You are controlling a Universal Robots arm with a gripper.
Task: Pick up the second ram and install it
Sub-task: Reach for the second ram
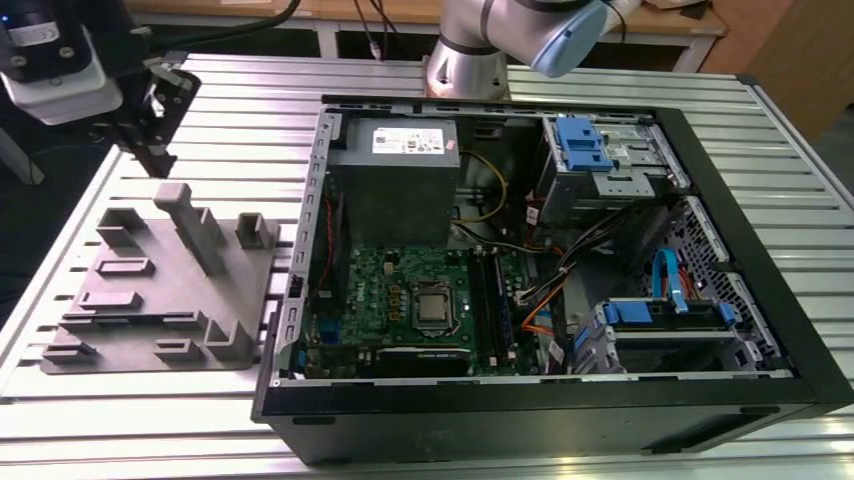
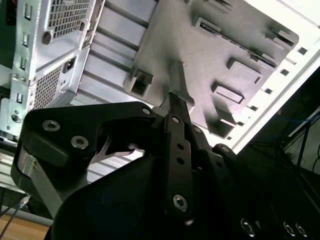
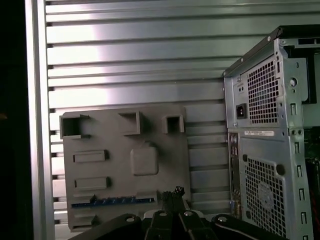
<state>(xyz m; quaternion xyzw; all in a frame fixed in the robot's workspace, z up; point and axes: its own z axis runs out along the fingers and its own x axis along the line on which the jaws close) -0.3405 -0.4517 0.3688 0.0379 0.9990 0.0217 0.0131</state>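
Spanning every view, a slatted metal counter carries a black computer case lying on its side with the cover off. In the exterior view the case takes up the middle and the exterior view's right; its perforated grey rear panel shows in both wray views as well, at and. Inside the case sit a grey power supply and a green motherboard, which has a square silver socket near its centre.

Just beside the case, on the exterior view's left, a grey plastic block with raised holders lies flat on the counter; it also shows in both wrist views, at and.

The gripper hangs above the far end of the block, clear of it, and its black body fills the near part of both wrist views. Its jaws look pressed together with nothing between them, and in the second wrist view the tip lines up with the block's tall ridge.

The second ram stands edge-on as a thin dark strip with bluish glints in a long holder along one edge of the block. In the first wrist view the gripper tip is just beside one end of the strip, not touching it.
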